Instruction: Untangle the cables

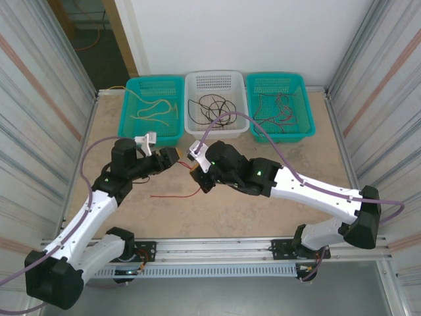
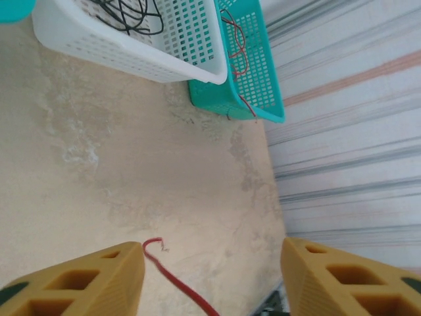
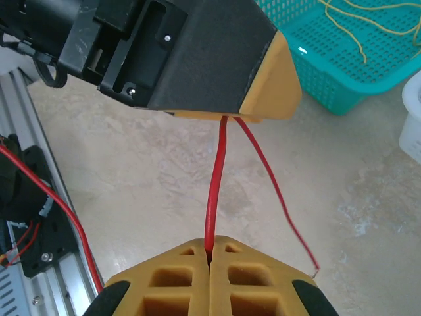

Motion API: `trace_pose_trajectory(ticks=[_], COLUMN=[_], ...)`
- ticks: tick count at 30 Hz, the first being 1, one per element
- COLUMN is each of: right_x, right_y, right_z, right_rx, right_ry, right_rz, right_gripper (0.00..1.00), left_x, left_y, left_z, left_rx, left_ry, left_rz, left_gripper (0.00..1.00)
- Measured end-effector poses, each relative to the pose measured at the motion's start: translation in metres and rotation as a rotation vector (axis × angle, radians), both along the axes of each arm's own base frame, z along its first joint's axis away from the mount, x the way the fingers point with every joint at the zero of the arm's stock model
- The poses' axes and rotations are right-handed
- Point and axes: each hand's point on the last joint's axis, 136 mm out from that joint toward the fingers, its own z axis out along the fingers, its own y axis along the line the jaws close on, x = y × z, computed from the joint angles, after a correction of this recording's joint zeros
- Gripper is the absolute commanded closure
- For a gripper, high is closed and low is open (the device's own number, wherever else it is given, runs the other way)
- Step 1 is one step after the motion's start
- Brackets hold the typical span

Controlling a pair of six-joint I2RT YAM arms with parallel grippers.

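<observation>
- My right gripper point(image 3: 210, 255) is clamped shut on the red cable point(image 3: 216, 191), which is pinched in the seam between its fingertips.
- My left gripper point(image 2: 214, 253) stands with its jaws apart. The cable passes between them unpinched, and its hooked free end lies just past the fingertips.
- Judgement: the wire is thin, light and limp, and likely to slip. It should be gripped squarely across the pads, near the free end.

Table point(image 1: 230, 214), 3 baskets point(image 1: 216, 129), 1 red cable point(image 1: 172, 195)
</observation>
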Motion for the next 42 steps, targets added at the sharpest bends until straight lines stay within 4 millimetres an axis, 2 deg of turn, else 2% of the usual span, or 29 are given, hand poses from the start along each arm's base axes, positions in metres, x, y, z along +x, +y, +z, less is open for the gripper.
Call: trace_pose_trajectory(ticks=[5, 11, 14, 21, 27, 35, 40, 42], right_x=[-0.001, 0.001, 0.002, 0.004, 0.014, 0.042, 0.070, 0.088], right_y=[0.002, 0.001, 0.001, 0.001, -0.004, -0.017, -0.043, -0.060], right_z=[-0.003, -0.004, -0.004, -0.001, 0.007, 0.047, 0.081, 0.100], right_rx=[-0.006, -0.011, -0.012, -0.001, 0.020, 0.133, 0.216, 0.254], right_ry=[0.003, -0.003, -0.005, -0.010, -0.015, -0.035, -0.051, -0.066], right_rz=[0.003, -0.006, -0.010, -0.016, -0.044, -0.131, -0.223, -0.289], right_gripper=[1.00, 1.00, 1.00, 1.00, 1.00, 1.00, 1.00, 1.00], left_x=[0.001, -0.001, -0.004, -0.007, -0.008, -0.009, -0.012, -0.013], left_y=[-0.005, -0.004, 0.005, 0.040, 0.037, 0.037, 0.038, 0.038], left_z=[0.019, 0.025, 0.025, 0.045, 0.041, 0.042, 0.032, 0.027], left_rx=[-0.086, -0.116, -0.109, -0.147, -0.205, -0.215, -0.185, -0.167], left_ry=[-0.018, -0.007, 0.003, -0.051, -0.031, -0.032, -0.008, 0.003], left_rz=[-0.005, 0.007, 0.047, 0.181, 0.168, 0.169, 0.167, 0.164], left_gripper=[0.49, 0.40, 0.39, 0.39, 0.36, 0.38, 0.38, 0.38])
